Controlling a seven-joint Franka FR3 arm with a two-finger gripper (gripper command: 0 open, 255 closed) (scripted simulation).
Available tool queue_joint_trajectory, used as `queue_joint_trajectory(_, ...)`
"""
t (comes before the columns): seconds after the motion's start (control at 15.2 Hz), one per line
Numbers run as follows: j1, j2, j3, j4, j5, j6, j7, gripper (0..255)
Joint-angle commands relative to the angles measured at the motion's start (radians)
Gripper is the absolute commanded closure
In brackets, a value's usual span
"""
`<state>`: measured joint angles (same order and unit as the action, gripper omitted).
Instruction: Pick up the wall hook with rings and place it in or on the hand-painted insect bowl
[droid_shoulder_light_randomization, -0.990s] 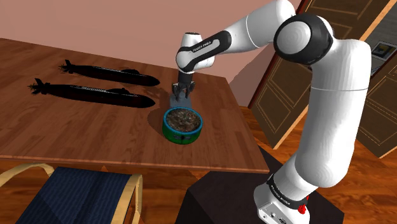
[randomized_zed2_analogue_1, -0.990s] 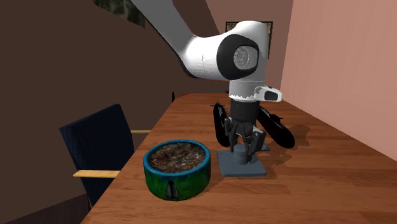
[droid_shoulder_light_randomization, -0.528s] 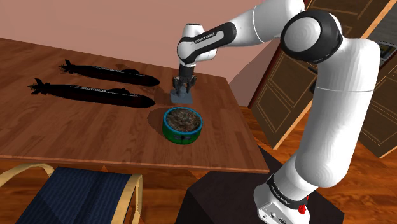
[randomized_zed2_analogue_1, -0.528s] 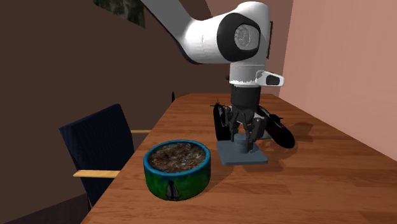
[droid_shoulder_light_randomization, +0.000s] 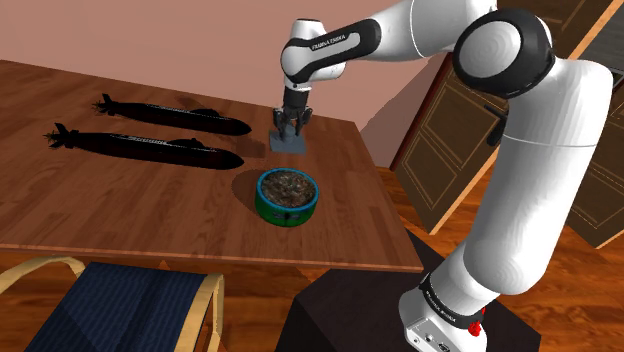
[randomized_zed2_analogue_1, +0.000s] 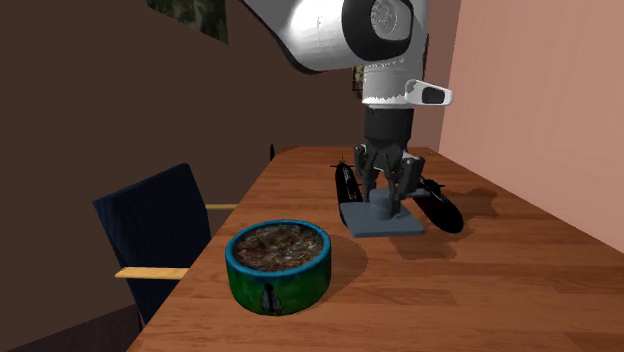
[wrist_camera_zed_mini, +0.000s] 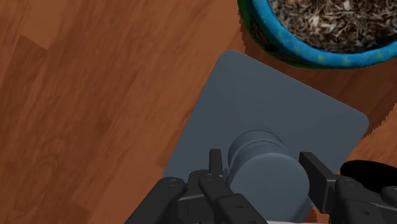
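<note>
Clamping fingers (wrist_camera_zed_mini: 316, 174) on wall hook (wrist_camera_zed_mini: 254, 114) knob; second exterior view: plate off table (randomized_zed2_analogue_1: 520, 295).

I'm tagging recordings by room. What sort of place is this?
Likely a dining room in a house: a long wooden table, a blue-cushioned chair beside it, and panelled wooden doors behind.

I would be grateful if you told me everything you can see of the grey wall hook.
The wall hook is plain blue-grey: a flat square plate with rounded corners and a short round knob at its middle. The claw is shut on the knob, one finger on each side. The plate hangs roughly level, apparently just clear of the table, beside the bowl.
</note>
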<state>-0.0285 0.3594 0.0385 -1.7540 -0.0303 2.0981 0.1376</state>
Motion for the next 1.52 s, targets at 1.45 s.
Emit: queue_joint_trajectory(1.45,0.112,-0.493,0.101,-0.520,0.041,0.026,0.193,255)
